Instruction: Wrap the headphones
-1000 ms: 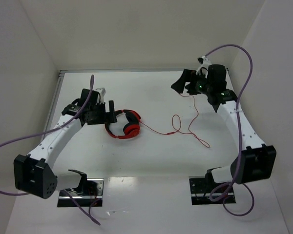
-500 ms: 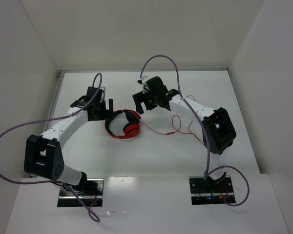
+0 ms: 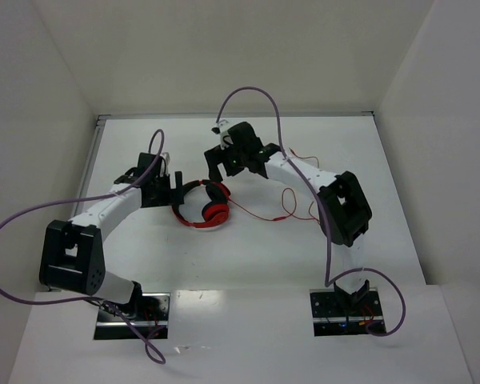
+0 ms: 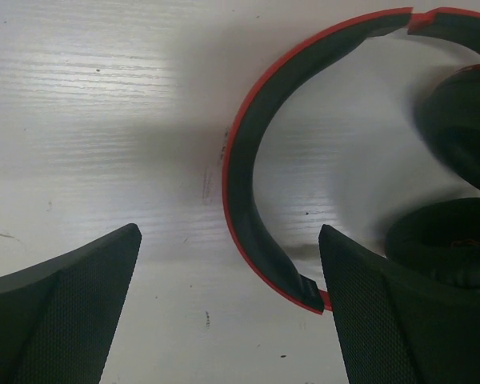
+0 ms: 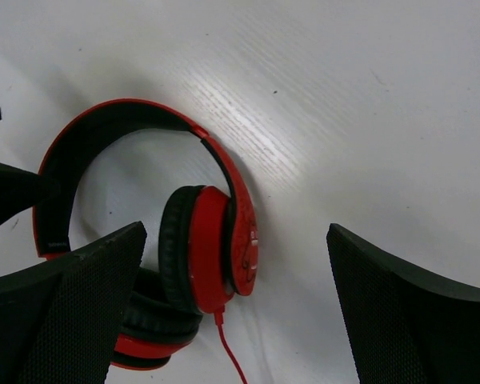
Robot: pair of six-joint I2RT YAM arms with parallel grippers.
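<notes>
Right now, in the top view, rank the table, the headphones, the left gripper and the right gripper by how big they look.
1. table, by far the largest.
2. headphones, left gripper and right gripper: these look about alike. The grippers hang nearer the camera, so I won't rank the three.

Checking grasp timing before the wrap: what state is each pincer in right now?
Left pincer: open, holding nothing, at the band of the headphones.
Right pincer: open, holding nothing, above the headphones.

Glossy red plastic headphones point(image 5: 224, 240), matt white table point(image 5: 344, 96)
</notes>
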